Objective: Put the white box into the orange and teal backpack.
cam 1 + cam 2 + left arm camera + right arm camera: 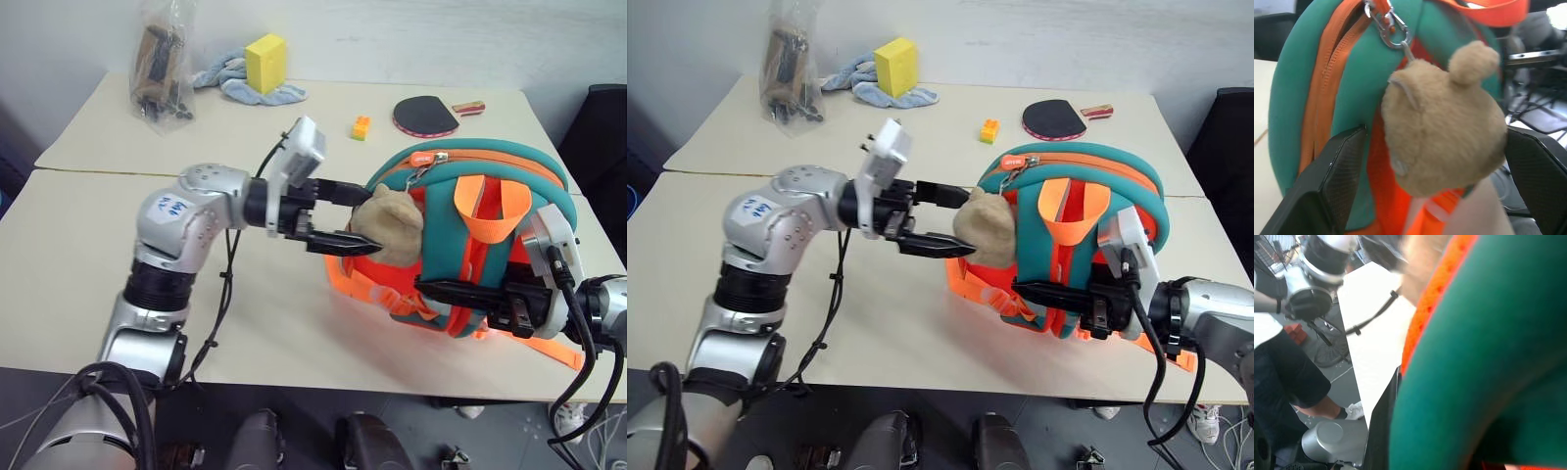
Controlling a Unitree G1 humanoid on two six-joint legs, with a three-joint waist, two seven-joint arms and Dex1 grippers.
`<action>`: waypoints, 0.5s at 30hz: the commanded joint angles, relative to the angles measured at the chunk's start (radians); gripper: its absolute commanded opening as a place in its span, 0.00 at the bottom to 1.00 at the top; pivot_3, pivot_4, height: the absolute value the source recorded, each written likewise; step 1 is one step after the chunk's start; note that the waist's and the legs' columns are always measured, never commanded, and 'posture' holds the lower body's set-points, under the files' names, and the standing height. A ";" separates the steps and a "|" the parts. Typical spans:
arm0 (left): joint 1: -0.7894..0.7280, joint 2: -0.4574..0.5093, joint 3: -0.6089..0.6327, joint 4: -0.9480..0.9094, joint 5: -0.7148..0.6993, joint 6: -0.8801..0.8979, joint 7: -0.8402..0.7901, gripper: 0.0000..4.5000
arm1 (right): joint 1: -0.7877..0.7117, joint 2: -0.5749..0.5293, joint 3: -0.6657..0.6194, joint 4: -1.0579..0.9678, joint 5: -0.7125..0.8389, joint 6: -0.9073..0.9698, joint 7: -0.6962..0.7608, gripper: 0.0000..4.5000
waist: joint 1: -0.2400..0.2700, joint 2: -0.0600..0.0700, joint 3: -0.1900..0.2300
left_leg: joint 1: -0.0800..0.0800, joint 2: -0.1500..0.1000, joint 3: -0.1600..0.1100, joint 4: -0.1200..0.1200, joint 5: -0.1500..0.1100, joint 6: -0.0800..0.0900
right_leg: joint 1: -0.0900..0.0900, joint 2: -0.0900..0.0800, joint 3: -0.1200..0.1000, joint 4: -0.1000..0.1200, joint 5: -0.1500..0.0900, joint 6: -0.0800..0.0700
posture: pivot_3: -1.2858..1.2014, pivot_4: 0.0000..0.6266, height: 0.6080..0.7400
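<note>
Orange and teal backpack (470,235), label unreadable: left claw (355,217) spread around plush charm (392,227), right claw (1038,291) seemingly pinching backpack.

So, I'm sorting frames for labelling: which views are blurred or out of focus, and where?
Left wrist view: tan plush charm slightly soft, background behind it blurred. Right wrist view: teal fabric of the orange and teal backpack out of focus up close. Head views: sharp, evenly lit, soft shadow under the backpack on the beige table.
</note>
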 commanded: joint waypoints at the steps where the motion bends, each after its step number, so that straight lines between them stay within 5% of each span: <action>1: 0.005 -0.034 -0.021 -0.036 0.011 -0.019 0.051 0.99 | -0.001 0.011 -0.020 -0.025 0.048 -0.009 -0.015 0.00 | 0.003 0.000 0.000 | 0.000 0.000 0.000 0.000 0.000 0.000 | 0.000 0.000 0.000 0.000 0.000 0.000 | 0.52 0.24 1.00; 5: 0.009 -0.058 -0.010 -0.031 -0.019 0.009 0.066 0.95 | 0.015 0.019 -0.023 -0.038 0.057 -0.015 -0.035 0.00 | 0.010 0.000 0.000 | 0.000 0.000 0.000 0.000 0.000 0.000 | 0.000 0.000 0.000 0.000 0.000 0.000 | 0.52 0.24 1.00; 15: -0.008 -0.029 0.025 -0.010 -0.083 0.055 0.015 0.32 | 0.058 0.041 -0.032 -0.055 0.053 -0.041 -0.071 0.00 | 0.008 0.000 0.000 | 0.000 0.000 -0.001 0.000 0.000 0.000 | 0.001 0.000 -0.001 -0.001 0.000 0.000 | 0.52 0.24 1.00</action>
